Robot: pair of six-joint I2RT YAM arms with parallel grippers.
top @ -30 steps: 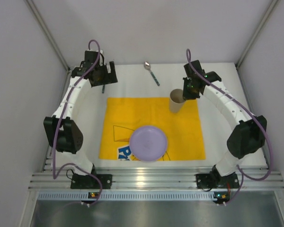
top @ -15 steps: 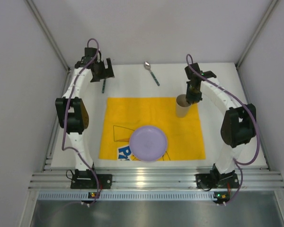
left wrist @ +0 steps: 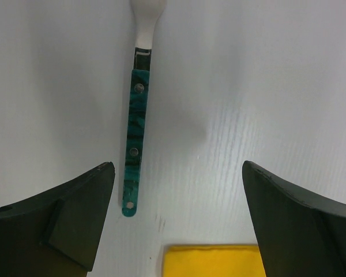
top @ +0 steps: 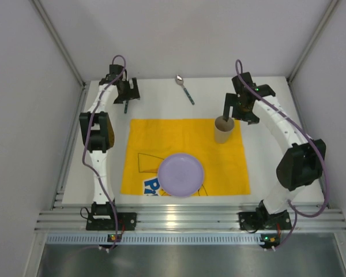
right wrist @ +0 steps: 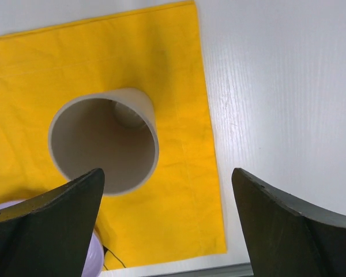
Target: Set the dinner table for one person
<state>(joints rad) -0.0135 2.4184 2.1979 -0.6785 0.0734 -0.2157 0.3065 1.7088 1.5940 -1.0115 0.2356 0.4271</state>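
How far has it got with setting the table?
Done: plate and cup stand on the yellow placemat. In hand: the open left gripper hovers over a teal-handled utensil; the open right gripper is above the cup. Left: that utensil and the spoon lie off the mat.

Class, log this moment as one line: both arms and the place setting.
left gripper: jaws open over teal-handled utensil | right gripper: jaws open above tan cup, upright on yellow placemat | purple plate on placemat

Cup (right wrist: 104, 144) stands below the wide-spread right hand (right wrist: 167, 184); bare dinner table (right wrist: 288, 86) beside it
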